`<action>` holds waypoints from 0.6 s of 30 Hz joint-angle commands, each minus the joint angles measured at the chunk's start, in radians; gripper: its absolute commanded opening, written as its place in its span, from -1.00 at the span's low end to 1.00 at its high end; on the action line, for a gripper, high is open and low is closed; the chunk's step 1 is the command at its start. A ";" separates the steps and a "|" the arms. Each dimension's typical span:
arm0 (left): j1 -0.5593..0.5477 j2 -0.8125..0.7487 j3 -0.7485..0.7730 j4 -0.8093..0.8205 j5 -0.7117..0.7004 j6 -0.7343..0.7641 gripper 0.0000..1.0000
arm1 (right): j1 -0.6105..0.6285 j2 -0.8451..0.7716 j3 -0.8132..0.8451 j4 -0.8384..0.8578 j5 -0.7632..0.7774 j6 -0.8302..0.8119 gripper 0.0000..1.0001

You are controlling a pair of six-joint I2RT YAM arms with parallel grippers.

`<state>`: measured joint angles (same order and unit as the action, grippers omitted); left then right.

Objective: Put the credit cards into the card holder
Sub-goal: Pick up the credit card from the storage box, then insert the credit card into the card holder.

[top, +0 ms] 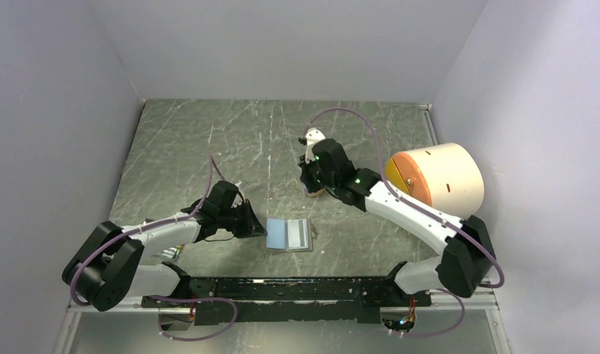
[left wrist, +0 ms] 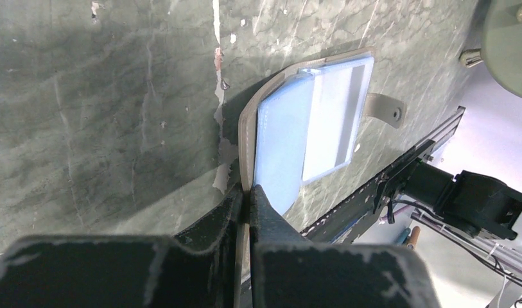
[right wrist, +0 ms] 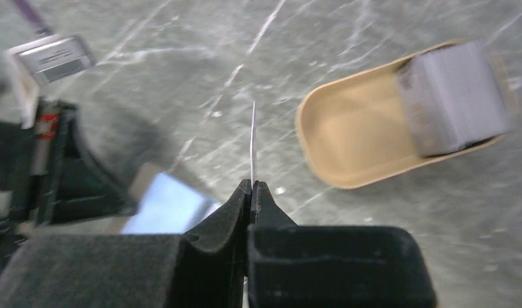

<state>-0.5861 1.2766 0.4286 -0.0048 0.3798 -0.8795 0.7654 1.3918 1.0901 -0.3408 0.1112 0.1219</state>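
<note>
The card holder [top: 289,234] lies open on the table, bluish inside, with its snap tab on the right [left wrist: 381,109]. A paler card-like panel [left wrist: 335,122] lies on its right half. My left gripper [top: 257,224] is shut on the holder's left edge [left wrist: 248,188]. My right gripper [top: 310,186] is shut on a thin credit card seen edge-on [right wrist: 253,141] and holds it above the table, beside the tan tray. A blurred grey stack of cards [right wrist: 451,96] sits in that tray. The holder also shows at the lower left of the right wrist view [right wrist: 168,205].
The tan oval tray [right wrist: 338,138] sits under and beside my right gripper. A big cream cylinder with an orange face [top: 437,177] stands at the right wall. Sticks with coloured tips [top: 171,254] lie near the left arm's base. Walls close in three sides.
</note>
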 commanded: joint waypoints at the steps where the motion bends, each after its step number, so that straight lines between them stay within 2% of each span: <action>1: -0.002 0.010 -0.018 0.028 -0.039 -0.018 -0.82 | 0.004 -0.112 -0.165 0.188 -0.188 0.293 -1.00; 8: -0.001 0.017 -0.040 0.050 -0.040 -0.037 -0.82 | 0.013 -0.177 -0.450 0.526 -0.332 0.626 -1.00; 12: -0.001 0.037 -0.037 0.053 -0.031 -0.036 -0.82 | 0.022 -0.143 -0.533 0.626 -0.338 0.708 -1.00; 18: 0.000 0.037 -0.045 0.057 -0.028 -0.039 -0.82 | 0.026 -0.112 -0.608 0.685 -0.288 0.752 -1.00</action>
<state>-0.5861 1.3083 0.3981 0.0292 0.3603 -0.9138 0.7841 1.2705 0.5217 0.2214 -0.1955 0.7933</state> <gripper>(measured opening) 0.097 0.011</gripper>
